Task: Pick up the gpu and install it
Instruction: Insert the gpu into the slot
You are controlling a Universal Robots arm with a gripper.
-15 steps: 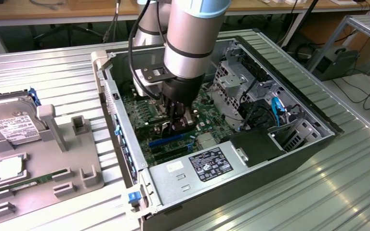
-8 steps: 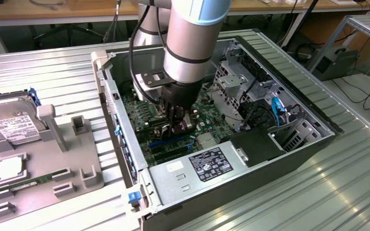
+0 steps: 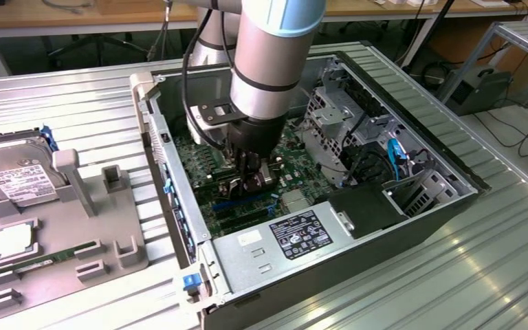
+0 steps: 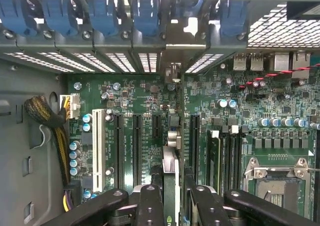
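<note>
The big open computer case lies on its side on the ribbed metal table, and the arm reaches straight down into it. Below the arm is the green motherboard, with its row of long black slots and one white slot. At the case's near end sits the silver power supply with its black label. Off to the exterior view's left is a grey holder tray, with a hard drive standing at its far end and a green memory stick standing on its long edge nearer us.

Now the gripper: its black fingers are pinched on the graphics card, which stands on edge between them, low over the motherboard. The card runs away from the wrist camera between two black slots, its silver bracket up against the rear wall of the case, among the blue slot clips. Whether the card's edge is fully seated in a slot, I can't tell.
</note>
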